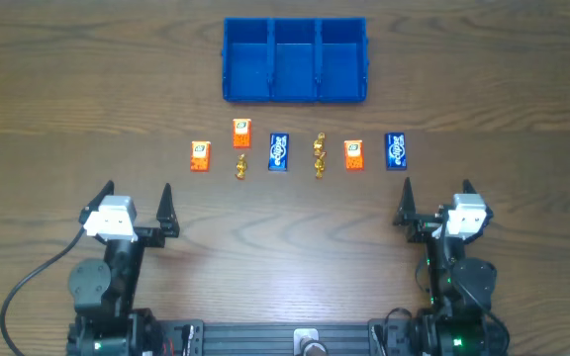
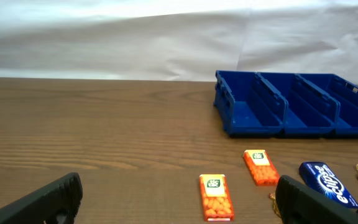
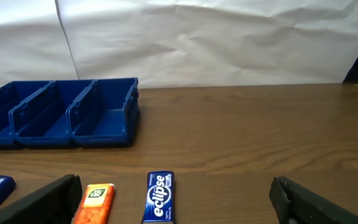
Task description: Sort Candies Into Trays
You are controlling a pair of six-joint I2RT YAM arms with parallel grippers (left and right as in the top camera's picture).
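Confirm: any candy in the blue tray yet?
No, the blue tray has three bare compartments, and the candies lie in a row on the table in front of it.

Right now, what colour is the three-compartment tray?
The tray is solid blue, clearest in the top view.

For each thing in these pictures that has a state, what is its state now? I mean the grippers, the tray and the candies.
left gripper: open, holds nothing
right gripper: open, holds nothing
blue tray: all three compartments empty
orange boxes: three, lying flat on the table, outside the tray
blue packs: two, lying flat, outside the tray
gold candies: three, loose, outside the tray
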